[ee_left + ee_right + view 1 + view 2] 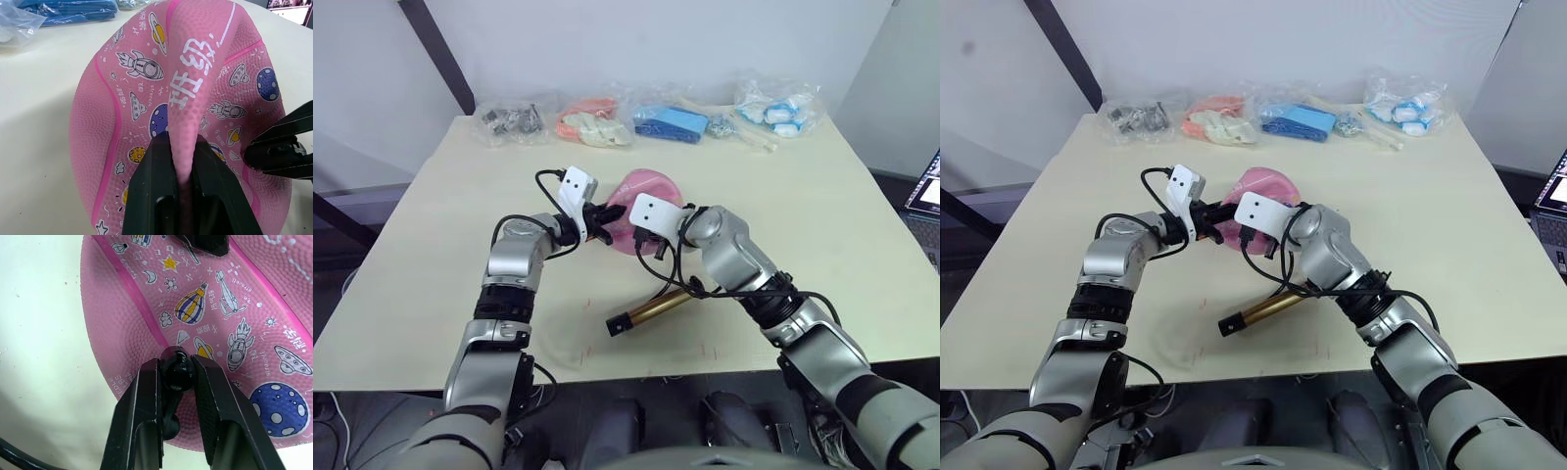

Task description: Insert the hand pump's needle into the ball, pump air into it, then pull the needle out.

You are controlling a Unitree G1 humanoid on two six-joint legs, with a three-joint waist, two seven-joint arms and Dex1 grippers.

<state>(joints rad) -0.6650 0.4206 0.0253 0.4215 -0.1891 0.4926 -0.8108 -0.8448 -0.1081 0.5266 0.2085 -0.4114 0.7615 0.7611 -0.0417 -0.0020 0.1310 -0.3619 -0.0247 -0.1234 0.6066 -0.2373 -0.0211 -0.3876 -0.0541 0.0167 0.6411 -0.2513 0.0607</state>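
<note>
Both arms: silver-grey metal shells with black joint bands. White rectangular camera block on each wrist, small dark holes in its face. Thin black cables loop loose from wrist blocks back along the forearms. Left gripper (182, 183) and right gripper (175, 404) have flat, matte black fingers with squared edges.

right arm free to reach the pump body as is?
Probably not yet. The right gripper is shut on the needle fitting at the ball. The pump lies unobstructed on the table under that forearm, but the gripper would have to let go first.
</note>
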